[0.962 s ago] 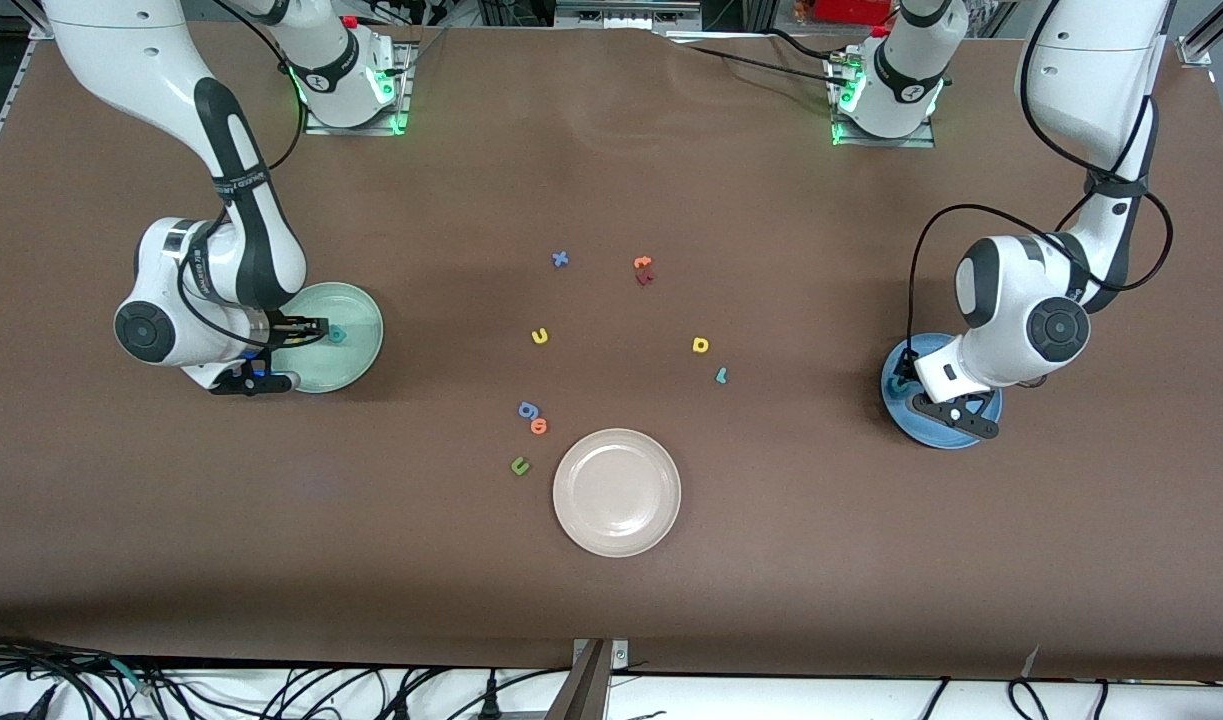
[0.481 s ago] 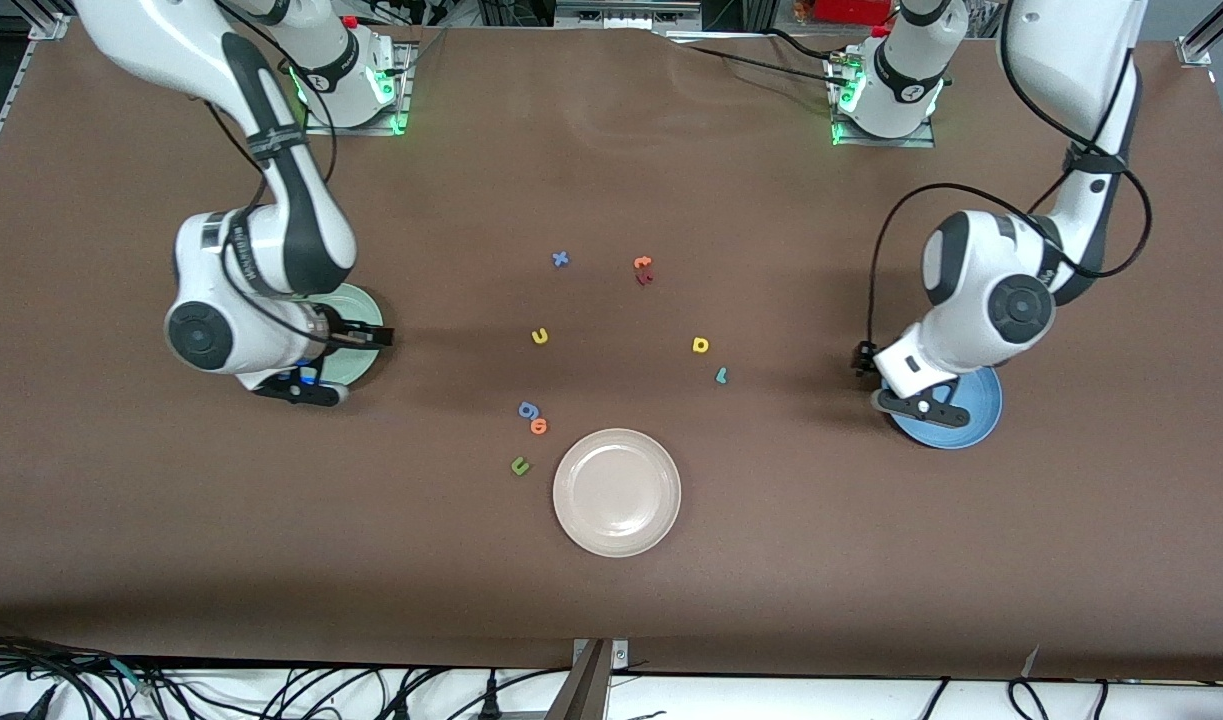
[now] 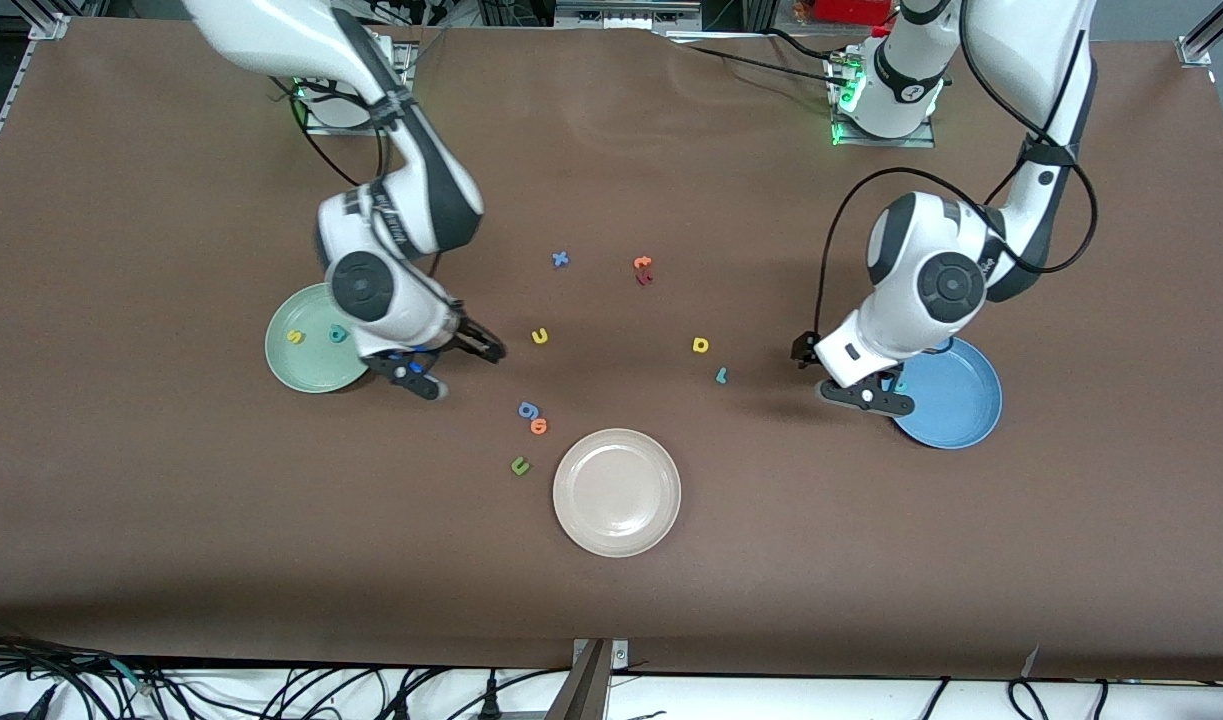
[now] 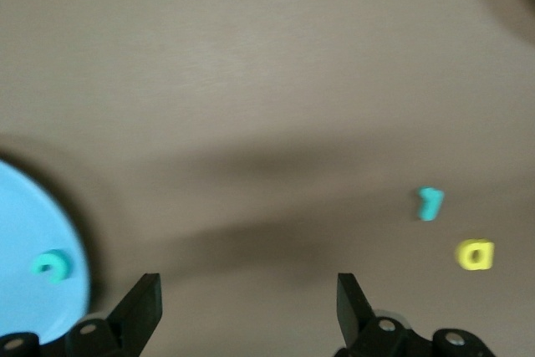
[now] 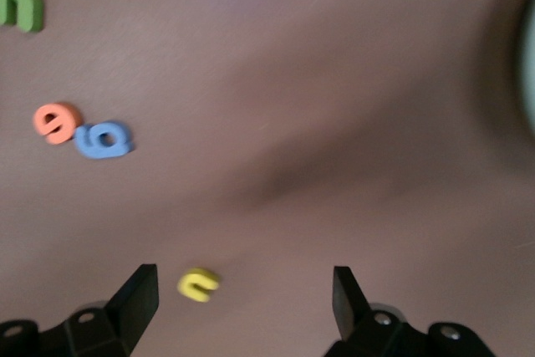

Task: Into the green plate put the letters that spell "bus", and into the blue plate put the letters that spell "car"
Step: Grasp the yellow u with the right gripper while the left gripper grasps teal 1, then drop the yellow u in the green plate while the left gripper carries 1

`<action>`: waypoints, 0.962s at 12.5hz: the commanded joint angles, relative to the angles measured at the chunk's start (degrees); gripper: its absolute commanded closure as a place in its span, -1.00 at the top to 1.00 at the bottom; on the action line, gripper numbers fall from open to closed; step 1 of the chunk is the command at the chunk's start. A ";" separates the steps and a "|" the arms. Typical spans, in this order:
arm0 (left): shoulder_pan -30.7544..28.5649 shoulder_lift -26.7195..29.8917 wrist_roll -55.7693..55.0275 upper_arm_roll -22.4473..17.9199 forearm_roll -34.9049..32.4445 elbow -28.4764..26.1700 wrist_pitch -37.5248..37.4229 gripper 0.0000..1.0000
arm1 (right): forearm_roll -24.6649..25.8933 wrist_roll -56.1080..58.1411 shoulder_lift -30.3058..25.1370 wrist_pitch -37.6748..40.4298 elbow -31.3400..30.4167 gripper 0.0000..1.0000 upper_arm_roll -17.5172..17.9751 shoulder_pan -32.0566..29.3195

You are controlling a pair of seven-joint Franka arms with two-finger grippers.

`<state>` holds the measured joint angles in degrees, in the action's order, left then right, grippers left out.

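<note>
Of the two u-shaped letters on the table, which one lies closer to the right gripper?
The yellow u, beside the right gripper. The green u lies nearer the front camera, next to the beige plate.

Small yellow foam u [image 3: 539,336] just beside right gripper [image 3: 461,368]; yellow foam a [image 3: 700,345] and teal foam r [image 3: 720,376] near left gripper [image 3: 839,376].

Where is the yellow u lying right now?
In the front view the yellow u lies on the bare table near its middle, beside the open right claw, farther from the camera than the blue g.
</note>
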<state>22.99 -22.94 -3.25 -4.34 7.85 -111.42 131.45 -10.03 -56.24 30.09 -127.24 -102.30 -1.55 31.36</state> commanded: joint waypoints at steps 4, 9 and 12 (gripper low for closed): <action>6.36 -6.66 -2.11 -0.50 0.50 4.37 6.87 0.85 | -0.16 -13.89 6.47 -10.38 0.79 0.27 -0.56 5.91; 7.95 -11.50 -2.73 -0.50 1.02 4.37 13.03 0.76 | -0.07 -16.61 7.18 -11.10 0.00 0.11 -0.47 7.92; 9.44 -13.35 -3.68 -0.50 0.76 5.59 13.22 0.56 | 0.01 -16.62 7.88 -11.10 -0.96 0.08 -0.56 8.72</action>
<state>30.90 -34.40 -5.87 -4.24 7.85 -108.59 144.51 -10.03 -71.87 37.46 -137.80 -102.71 -1.54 39.17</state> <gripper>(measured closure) 0.181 0.454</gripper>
